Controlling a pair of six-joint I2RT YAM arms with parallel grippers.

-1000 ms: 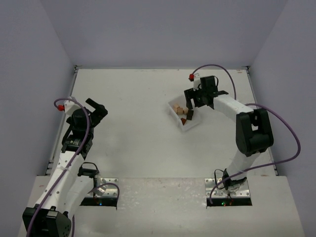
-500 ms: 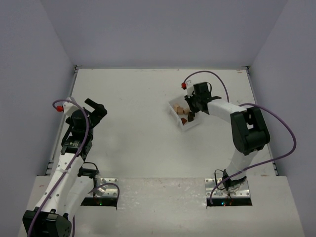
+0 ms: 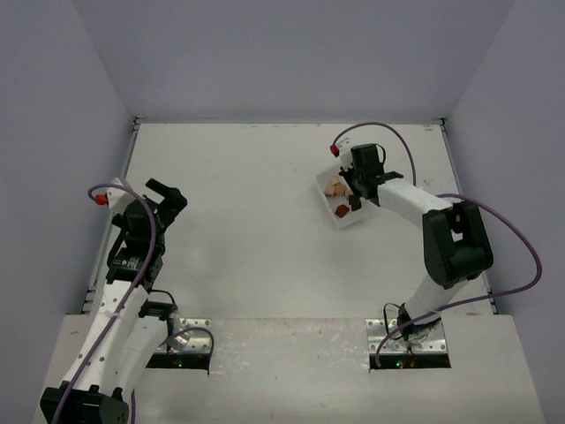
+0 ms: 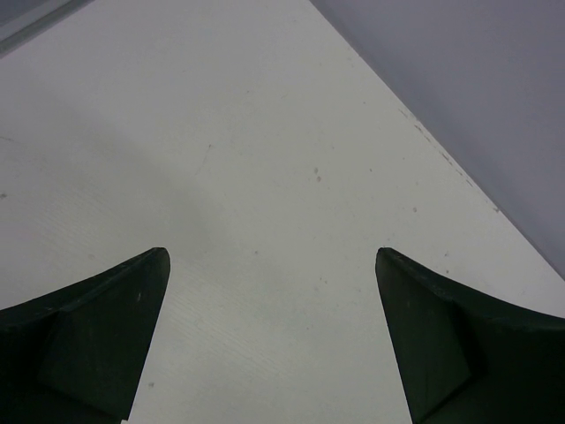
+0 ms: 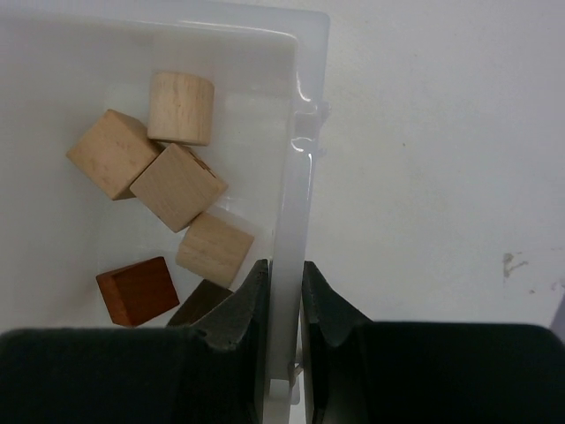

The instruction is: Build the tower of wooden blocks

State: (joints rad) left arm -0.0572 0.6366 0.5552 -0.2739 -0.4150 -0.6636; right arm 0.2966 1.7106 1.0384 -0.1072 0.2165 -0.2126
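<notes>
The wooden blocks lie loose and unstacked inside a clear plastic tray (image 5: 300,150) at the back right of the table. I see a pale round block (image 5: 181,108), three pale cubes (image 5: 178,185), a reddish-brown block (image 5: 137,290) and a dark brown one (image 5: 199,303) partly hidden by a finger. My right gripper (image 5: 284,269) is shut on the tray's right wall, one finger inside and one outside. From above, that gripper (image 3: 356,196) sits over the tray (image 3: 325,190). My left gripper (image 4: 272,256) is open over bare table at the left (image 3: 168,193).
The table's back wall and side walls enclose the white surface. The right arm's purple cable (image 3: 388,132) loops above the tray. The table's left edge runs beside the left arm (image 3: 132,265).
My right gripper has closed onto the tray's wall, and the tray has shifted slightly to the right and turned. The left arm has drifted a little to the left, still open.
</notes>
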